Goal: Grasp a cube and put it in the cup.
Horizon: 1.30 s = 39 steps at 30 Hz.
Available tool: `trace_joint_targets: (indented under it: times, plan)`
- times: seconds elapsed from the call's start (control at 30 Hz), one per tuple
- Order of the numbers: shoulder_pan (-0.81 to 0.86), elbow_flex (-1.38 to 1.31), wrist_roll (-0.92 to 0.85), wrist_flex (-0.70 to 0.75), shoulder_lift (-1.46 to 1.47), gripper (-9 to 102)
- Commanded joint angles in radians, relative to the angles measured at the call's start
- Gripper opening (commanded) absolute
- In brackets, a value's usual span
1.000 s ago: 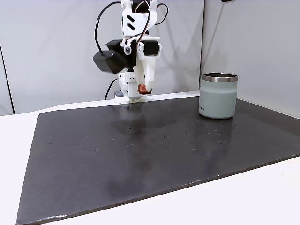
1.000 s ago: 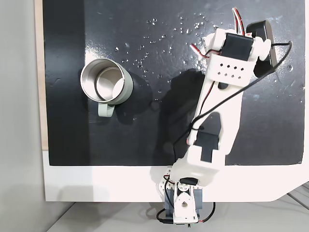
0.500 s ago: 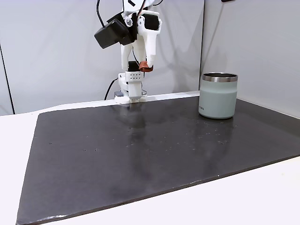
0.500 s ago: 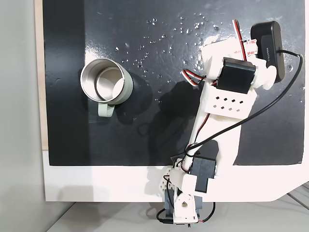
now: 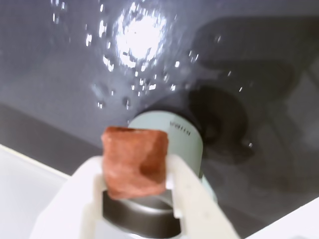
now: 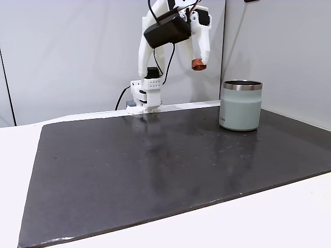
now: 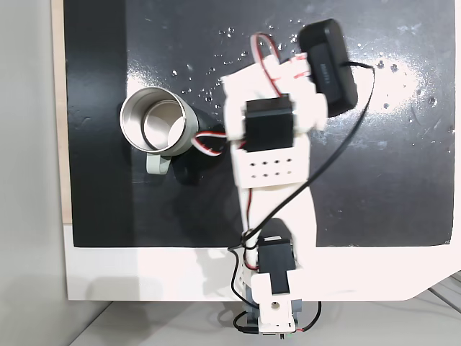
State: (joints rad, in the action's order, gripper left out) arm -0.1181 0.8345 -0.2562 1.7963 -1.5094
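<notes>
Wrist view. The gripper (image 5: 134, 172) is clamped on the cube (image 5: 134, 162), a reddish-brown block with rounded edges, pinched between two white fingers (image 5: 192, 199) that enter from the lower edge. Directly behind and below the cube lies the cup (image 5: 187, 142), pale grey-green with a dark band at its near end (the picture is soft, so finer detail on the cup cannot be read). Cup and cube overlap in this view; whether the cube is over the opening cannot be told. The background is a dark mat (image 5: 259, 59) with bright specks of glare, and a white surface (image 5: 25, 179) shows at lower left.

Side fixed view. The arm (image 6: 155, 46) rises from its base at the far edge of the mat (image 6: 155, 165). The gripper (image 6: 198, 63) hangs high in the air, closed on the cube (image 6: 197, 64) at its tip. The cup (image 6: 240, 105) stands upright on the mat, to the right of and lower than the cube, apart from it.

Top-down fixed view. The arm (image 7: 270, 155) stretches up the picture over the mat (image 7: 389, 166). The cup (image 7: 153, 124) stands to its left, open mouth facing the camera, steel rim bright (the gripper's tip is hidden beneath the arm).
</notes>
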Motion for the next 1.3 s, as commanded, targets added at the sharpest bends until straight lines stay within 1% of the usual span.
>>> trace_joint_targets:
  times: [0.0,0.23,0.53,0.83,1.03,1.1,1.2,1.27]
  plan:
    - [-0.078,-0.077,0.064,0.003,0.005,5]
    - [-0.238,-0.186,0.147,0.003,0.12,5]
    - [-0.364,-0.322,0.135,0.003,0.279,5]
    - [-0.466,-0.328,0.109,0.005,0.31,5]
    - [-0.494,-0.287,0.103,0.005,0.288,5]
    - [-0.492,-0.273,0.103,0.005,0.279,8]
    - [-0.492,-0.25,0.106,0.005,0.261,19]
    - [-0.492,-0.242,0.109,0.005,0.252,21]
